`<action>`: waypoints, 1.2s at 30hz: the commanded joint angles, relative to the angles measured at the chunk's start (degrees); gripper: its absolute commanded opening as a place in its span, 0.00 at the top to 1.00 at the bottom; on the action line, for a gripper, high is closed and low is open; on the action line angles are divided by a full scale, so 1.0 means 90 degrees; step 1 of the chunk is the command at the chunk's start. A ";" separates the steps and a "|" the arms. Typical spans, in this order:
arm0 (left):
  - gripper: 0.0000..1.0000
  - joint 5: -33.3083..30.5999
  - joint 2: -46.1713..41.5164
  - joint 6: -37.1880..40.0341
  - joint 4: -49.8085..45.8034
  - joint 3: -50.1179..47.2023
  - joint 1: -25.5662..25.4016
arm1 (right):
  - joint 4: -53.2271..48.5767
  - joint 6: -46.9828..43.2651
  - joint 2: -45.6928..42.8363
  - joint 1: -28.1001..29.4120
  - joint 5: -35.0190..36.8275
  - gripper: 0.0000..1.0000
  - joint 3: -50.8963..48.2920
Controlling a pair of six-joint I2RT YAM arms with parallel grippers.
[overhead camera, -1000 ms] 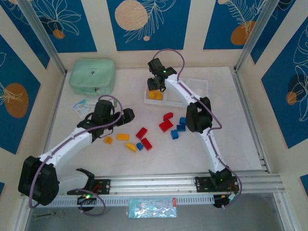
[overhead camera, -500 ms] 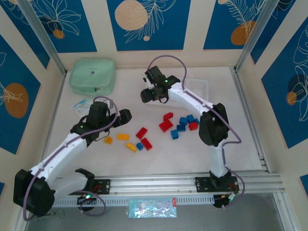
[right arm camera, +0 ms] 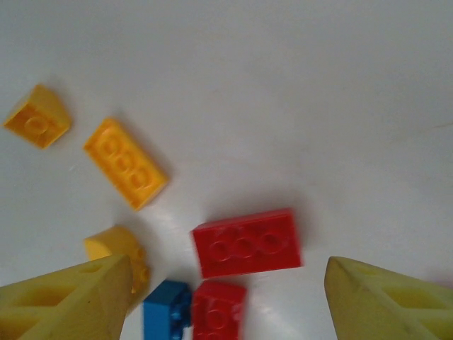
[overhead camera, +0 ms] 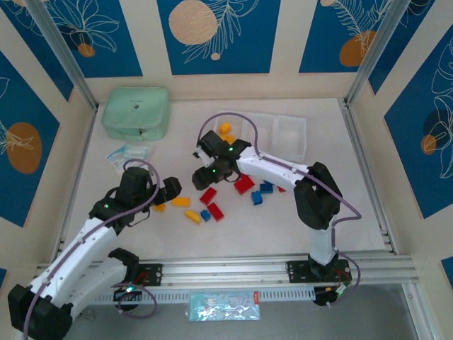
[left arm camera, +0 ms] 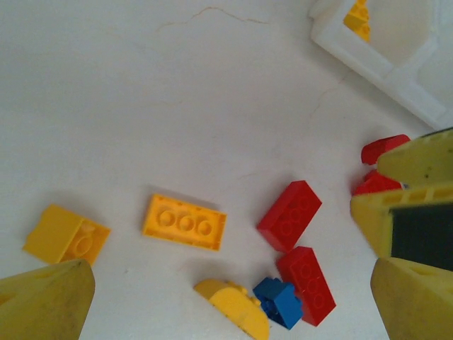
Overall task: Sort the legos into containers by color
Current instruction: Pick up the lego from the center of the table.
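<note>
Legos (overhead camera: 215,211): a few yellow lay in the end compartment of the tray (overhead camera: 290,136), roughly 10 red, blue and yellow lay loose on the table (overhead camera: 354,205) by the left gripper (left arm camera: 223,248) and right gripper (right arm camera: 226,263), both spread wide and empty; sorting was judged barely started.

Yellow-orange legos (left arm camera: 184,222); red legos (right arm camera: 246,243); blue legos (left arm camera: 279,301).
Tray (overhead camera: 290,142): translucent white.
Pouch (overhead camera: 136,112): mint green.
Table (overhead camera: 340,198): off-white.
Arms (overhead camera: 81,241): white, black joints.
Gripper fingers (right arm camera: 64,301): yellow.
Wall panels (overhead camera: 248,42): blue, white leaf outlines, pale orange discs, cream stripes between.
</note>
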 commanded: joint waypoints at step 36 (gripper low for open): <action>0.00 -0.1672 -0.1774 -0.1188 -0.2014 -0.0352 -0.0048 | -0.0489 -0.1279 0.2640 0.1054 0.0037 0.19 0.2134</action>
